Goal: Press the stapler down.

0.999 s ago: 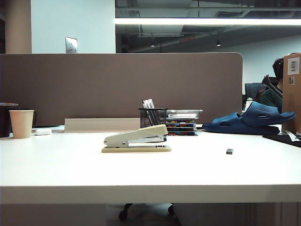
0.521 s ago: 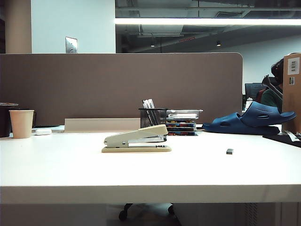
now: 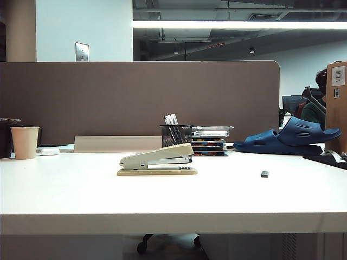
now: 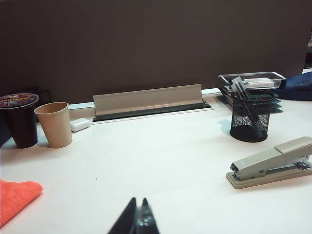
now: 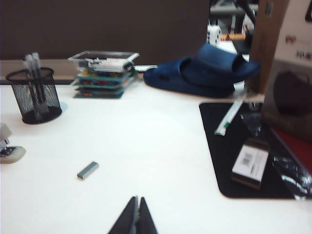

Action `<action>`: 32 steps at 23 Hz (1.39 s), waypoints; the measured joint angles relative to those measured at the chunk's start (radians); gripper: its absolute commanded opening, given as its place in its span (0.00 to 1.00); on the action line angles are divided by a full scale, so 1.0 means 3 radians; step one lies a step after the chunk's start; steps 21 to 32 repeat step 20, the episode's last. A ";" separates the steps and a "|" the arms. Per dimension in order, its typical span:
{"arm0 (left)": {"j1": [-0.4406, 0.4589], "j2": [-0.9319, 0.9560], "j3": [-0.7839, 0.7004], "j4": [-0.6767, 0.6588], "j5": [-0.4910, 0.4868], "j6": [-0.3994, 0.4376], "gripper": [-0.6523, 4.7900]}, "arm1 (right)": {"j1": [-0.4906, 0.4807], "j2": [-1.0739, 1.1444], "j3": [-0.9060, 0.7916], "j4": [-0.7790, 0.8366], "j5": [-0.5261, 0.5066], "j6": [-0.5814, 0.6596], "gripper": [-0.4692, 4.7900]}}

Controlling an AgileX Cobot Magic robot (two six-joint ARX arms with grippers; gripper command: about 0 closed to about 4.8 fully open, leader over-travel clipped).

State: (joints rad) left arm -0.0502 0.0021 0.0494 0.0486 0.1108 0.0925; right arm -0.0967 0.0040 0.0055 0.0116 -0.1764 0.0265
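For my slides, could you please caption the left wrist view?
Shut left gripper low over the table, stapler untouched beside the mesh pen cup.

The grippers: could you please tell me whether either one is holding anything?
Neither. The left gripper and right gripper are shut on nothing, away from the stapler.

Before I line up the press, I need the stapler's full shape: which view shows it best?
The exterior view: the stapler sits whole, side-on, unblocked. The left wrist view cuts off its right end at the frame edge; the right wrist view catches only one end.
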 measured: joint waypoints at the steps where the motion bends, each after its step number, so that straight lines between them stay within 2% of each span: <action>1: 0.0000 0.0000 0.0000 0.0000 0.0000 0.0000 0.11 | 0.0000 0.0000 0.0000 0.0025 0.0003 -0.0015 0.07; 10: 0.0000 0.0000 0.0001 0.0086 0.0000 0.0013 0.11 | 0.0003 0.0000 -0.0001 0.0197 0.0081 -0.0093 0.07; 32: 0.0000 0.0000 0.0001 0.0058 0.0000 0.0013 0.11 | 0.0003 0.0000 0.0000 0.0053 0.0079 -0.0093 0.07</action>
